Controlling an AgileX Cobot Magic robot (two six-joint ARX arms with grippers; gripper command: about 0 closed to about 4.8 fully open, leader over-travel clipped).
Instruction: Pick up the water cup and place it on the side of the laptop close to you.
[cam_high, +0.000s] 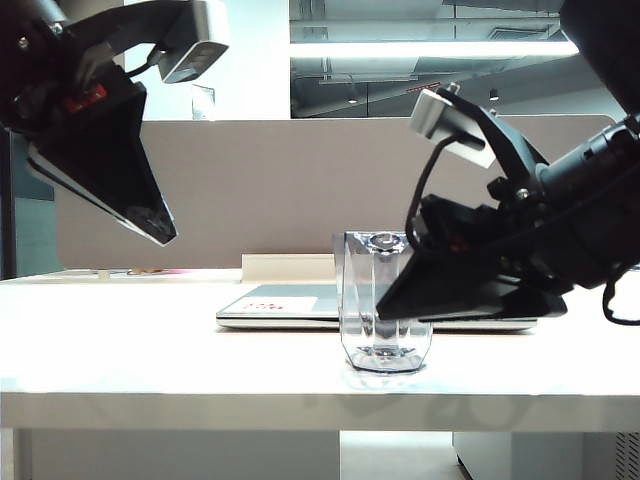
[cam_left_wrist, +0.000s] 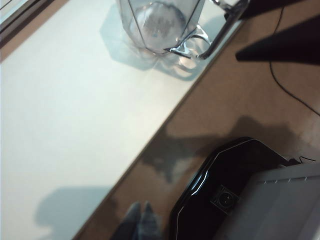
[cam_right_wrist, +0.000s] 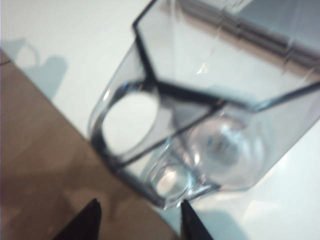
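On the worktop (cam_high: 150, 340), near its front edge: clear cup (cam_high: 384, 300), upright, just before the closed laptop (cam_high: 290, 305). Right end effector (cam_right_wrist: 137, 220) partly open at the cup's handle side, gripping nothing. Left end effector (cam_high: 150, 225) raised well apart at far left, shut, empty. Cup likely light, rigid, slick; best pinched across its flat facets.

A clear, grey-tinted plastic water cup (cam_high: 383, 305) with a faceted base is stood upright on the white tabletop (cam_high: 150, 340). Just behind it, a slim silver-grey laptop (cam_high: 285, 303) is laid flat, closed.
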